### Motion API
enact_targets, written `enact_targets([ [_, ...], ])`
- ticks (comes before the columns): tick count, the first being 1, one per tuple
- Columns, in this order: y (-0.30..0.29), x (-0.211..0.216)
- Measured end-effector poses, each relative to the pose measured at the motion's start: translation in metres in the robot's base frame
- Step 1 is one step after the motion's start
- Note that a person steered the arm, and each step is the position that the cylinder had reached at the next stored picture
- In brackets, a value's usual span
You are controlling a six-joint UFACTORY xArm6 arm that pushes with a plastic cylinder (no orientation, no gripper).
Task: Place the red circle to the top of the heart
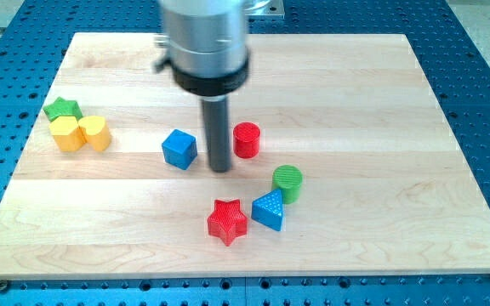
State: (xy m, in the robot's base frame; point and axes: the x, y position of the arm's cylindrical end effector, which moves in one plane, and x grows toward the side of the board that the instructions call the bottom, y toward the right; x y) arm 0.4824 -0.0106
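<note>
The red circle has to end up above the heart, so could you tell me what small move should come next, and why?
Probably bring my tip round to the red circle's right: my tip sits just left of it, and the yellow heart lies far left.

**Bright, even light; blur up top**

I see soft, short shadows under the blocks on the pale board (pixel 356 102). The arm's metal housing (pixel 204 38) is blurred near the lens. Blocks look sharp, without harsh glare.

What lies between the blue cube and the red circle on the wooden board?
In the camera view, my tip stands between the blue cube and the small red circle, closer to the circle; otherwise only bare wood.
</note>
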Motion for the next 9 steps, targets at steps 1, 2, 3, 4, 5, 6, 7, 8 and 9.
enact_targets([
  [1,0.040,-0.022],
  [2,0.087,-0.027],
  [3,0.073,-0.046],
  [4,-0.031,-0.059],
  [5,-0.094,-0.063],
  [6,-0.041,-0.063],
  [7,-0.038,-0.066],
  [8,-0.076,-0.071],
  [9,-0.127,-0.072],
])
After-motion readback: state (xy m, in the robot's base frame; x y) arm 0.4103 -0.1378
